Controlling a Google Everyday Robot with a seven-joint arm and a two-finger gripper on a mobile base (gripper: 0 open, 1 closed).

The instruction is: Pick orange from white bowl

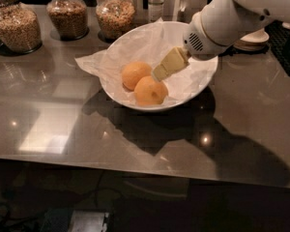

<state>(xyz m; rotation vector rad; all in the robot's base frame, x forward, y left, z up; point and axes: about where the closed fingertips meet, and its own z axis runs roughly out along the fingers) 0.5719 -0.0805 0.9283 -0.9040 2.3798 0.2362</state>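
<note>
Two orange-yellow oranges lie side by side in the white bowl (pixel 205 83), which is lined with crumpled white paper (pixel 94 64). One orange (pixel 134 74) is at the back left, the other orange (pixel 151 92) at the front. My gripper (pixel 160 72) reaches down from the upper right on a white arm (pixel 232 18). Its pale yellow tip hangs inside the bowl, just above the top edge of the front orange and right of the back one. It holds nothing that I can see.
Three glass jars of grain (pixel 17 25) (pixel 66 14) (pixel 115 14) stand along the back of the dark glossy counter (pixel 48 124). A bottle (pixel 155 3) stands behind the bowl. Small stacked dishes (pixel 253 38) sit at the back right. The counter's front edge runs near the bottom.
</note>
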